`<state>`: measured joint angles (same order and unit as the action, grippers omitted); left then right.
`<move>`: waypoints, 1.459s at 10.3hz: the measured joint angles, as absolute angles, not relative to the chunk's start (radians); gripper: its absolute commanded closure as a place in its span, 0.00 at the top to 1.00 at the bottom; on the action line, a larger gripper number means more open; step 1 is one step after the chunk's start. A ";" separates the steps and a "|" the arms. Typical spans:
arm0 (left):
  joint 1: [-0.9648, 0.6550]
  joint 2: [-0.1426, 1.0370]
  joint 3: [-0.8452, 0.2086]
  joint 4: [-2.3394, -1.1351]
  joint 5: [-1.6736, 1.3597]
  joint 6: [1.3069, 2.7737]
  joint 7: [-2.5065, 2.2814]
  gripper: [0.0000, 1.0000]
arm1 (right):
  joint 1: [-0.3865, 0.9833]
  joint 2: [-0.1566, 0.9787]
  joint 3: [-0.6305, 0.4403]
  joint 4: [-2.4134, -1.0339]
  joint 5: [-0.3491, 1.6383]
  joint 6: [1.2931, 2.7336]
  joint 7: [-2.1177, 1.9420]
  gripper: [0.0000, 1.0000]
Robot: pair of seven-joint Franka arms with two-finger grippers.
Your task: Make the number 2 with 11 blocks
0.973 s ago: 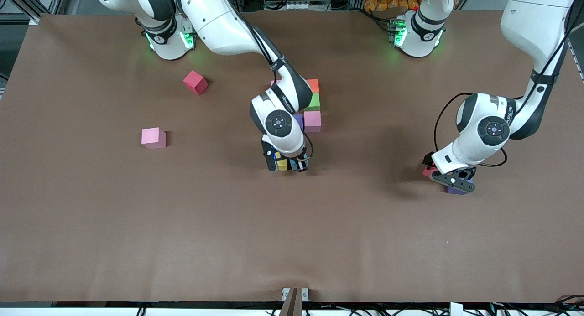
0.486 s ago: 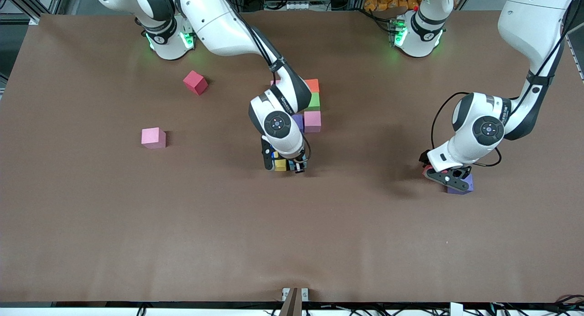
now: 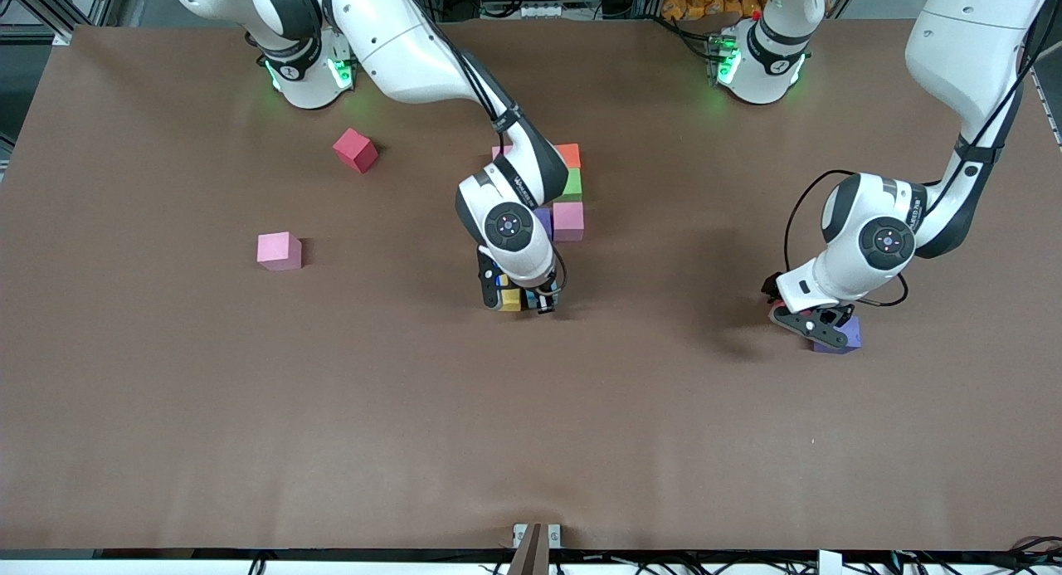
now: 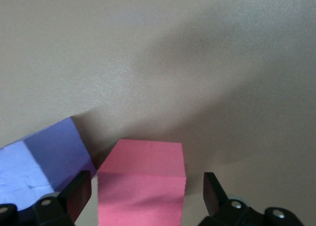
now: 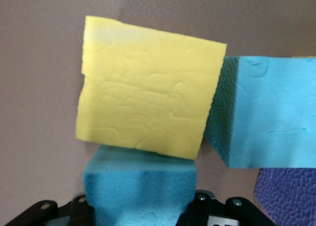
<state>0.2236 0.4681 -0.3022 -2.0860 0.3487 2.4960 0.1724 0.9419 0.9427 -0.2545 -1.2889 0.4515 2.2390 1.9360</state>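
Observation:
The partly built number 2 lies mid-table: an orange block, a green block, a pink block and a purple block, with more hidden under the right arm. At its end nearer the front camera, my right gripper is shut on a light blue block, which touches a yellow block beside another light blue block. Toward the left arm's end, my left gripper is open and low around a loose pink block that touches a purple block. Neither finger touches the pink block.
A red block and a pink block lie loose toward the right arm's end of the brown table. The right arm's forearm hangs over part of the number 2.
My left gripper has shifted a little toward the right arm's end and come down over the loose pink block. The right gripper with its light blue block has barely shifted.

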 measured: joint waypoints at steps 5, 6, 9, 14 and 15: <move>0.224 0.476 -0.302 -2.086 0.349 2.502 0.179 1.00 | 0.939 0.943 -0.255 -1.288 0.444 2.239 1.936 0.00; 0.228 0.477 -0.302 -2.086 0.349 2.502 0.195 1.00 | 0.937 0.943 -0.256 -1.288 0.444 2.239 1.936 0.00; 0.252 0.488 -0.301 -2.085 0.349 2.504 0.236 0.90 | 0.936 0.943 -0.258 -1.288 0.444 2.244 1.936 0.00; 0.253 0.488 -0.307 -2.080 0.349 2.505 0.248 0.49 | 0.940 0.944 -0.258 -1.288 0.392 2.246 1.936 1.00; 0.252 0.488 -0.310 -2.078 0.349 2.505 0.249 0.44 | 0.942 0.945 -0.257 -1.288 0.379 2.246 1.936 1.00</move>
<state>0.2523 0.4882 -0.3097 -2.0781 0.3487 2.5052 0.2493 0.9417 0.9452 -0.2571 -1.2883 0.3787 2.2458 1.9361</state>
